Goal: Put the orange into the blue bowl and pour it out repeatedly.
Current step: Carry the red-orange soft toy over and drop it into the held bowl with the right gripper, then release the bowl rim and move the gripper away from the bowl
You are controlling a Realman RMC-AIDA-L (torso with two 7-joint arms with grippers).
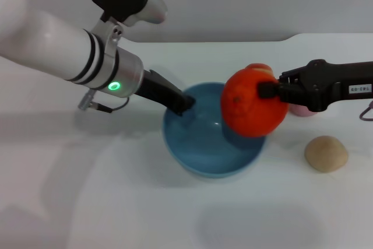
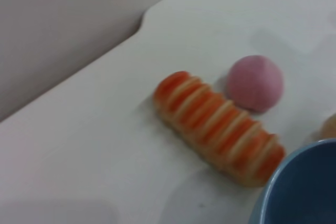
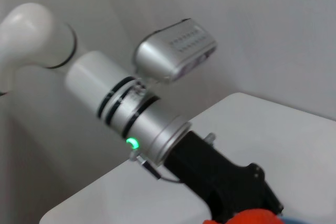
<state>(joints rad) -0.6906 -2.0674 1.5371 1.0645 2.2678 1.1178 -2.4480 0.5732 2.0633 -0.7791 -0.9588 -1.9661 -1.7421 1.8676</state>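
Orange (image 1: 252, 104) sits clamped in the right gripper (image 1: 269, 90), fingers pinching it from the side, and we see it held up over the right part of the blue bowl (image 1: 198, 138), not resting in it. Bowl itself is held up off the white table (image 1: 87, 202), interior bare as far as we can see. Left gripper (image 1: 182, 102) reaches in from the left and meets the bowl's far-left rim; fingers look pinched on the rim, one dark finger inside the wall. In the right wrist view we get the left arm (image 3: 131, 114) with its green light, the dark gripper body and a sliver of the orange (image 3: 252, 217) at the edge. Further out, a tan bun (image 1: 326, 153) lies on the table right of the bowl, apart from it. Left wrist view shows the bowl's rim (image 2: 294, 182), a striped loaf (image 2: 218, 124) just beside it, and a pink ball (image 2: 255, 82) near the loaf's side.
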